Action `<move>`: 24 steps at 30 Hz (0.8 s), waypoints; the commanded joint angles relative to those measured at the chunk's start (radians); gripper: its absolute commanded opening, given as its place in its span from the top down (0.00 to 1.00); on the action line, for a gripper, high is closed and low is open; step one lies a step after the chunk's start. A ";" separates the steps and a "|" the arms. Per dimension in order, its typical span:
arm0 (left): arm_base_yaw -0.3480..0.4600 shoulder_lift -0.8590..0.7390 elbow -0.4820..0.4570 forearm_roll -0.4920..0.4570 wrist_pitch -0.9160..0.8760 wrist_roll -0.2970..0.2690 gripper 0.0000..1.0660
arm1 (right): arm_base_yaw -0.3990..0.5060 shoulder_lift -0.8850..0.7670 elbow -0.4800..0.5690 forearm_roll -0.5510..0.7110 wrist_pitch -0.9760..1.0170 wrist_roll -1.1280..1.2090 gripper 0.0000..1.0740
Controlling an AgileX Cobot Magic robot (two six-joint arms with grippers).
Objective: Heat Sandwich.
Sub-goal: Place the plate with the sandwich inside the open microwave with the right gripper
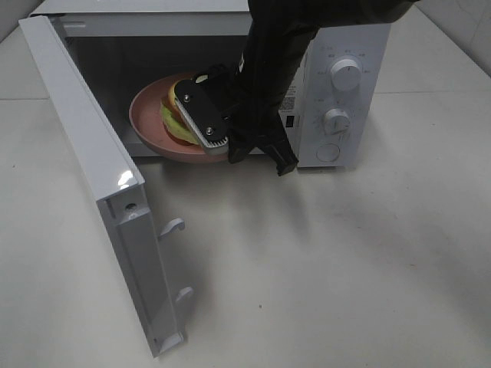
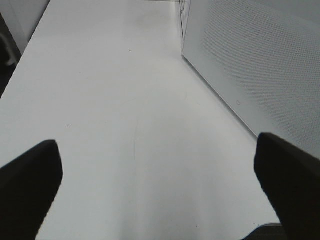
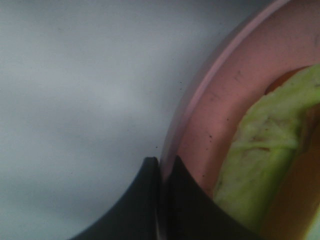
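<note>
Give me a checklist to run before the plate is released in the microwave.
1. Door of the white microwave swung wide: ok.
2. Right gripper shut on the rim of the round pink plate: ok.
3. Small pale-bread sandwich with green filling lying on the plate: ok.
4. Plate fully inside the cavity: not ok, its front rim appears to be at the opening.
5. Plate resting on the oven floor: cannot tell.
6. Left gripper open and empty: ok.
</note>
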 commanded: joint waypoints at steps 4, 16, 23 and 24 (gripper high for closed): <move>0.005 -0.016 0.001 -0.002 -0.009 0.000 0.06 | -0.001 0.050 -0.097 -0.027 0.031 0.066 1.00; 0.005 -0.016 0.001 -0.002 -0.009 0.000 0.06 | -0.001 0.165 -0.264 -0.047 0.053 0.163 1.00; 0.005 -0.016 0.001 -0.002 -0.009 0.000 0.06 | -0.001 0.211 -0.334 -0.084 0.064 0.199 1.00; 0.005 -0.016 0.001 -0.002 -0.009 0.000 0.06 | -0.001 0.220 -0.343 -0.084 0.066 0.199 1.00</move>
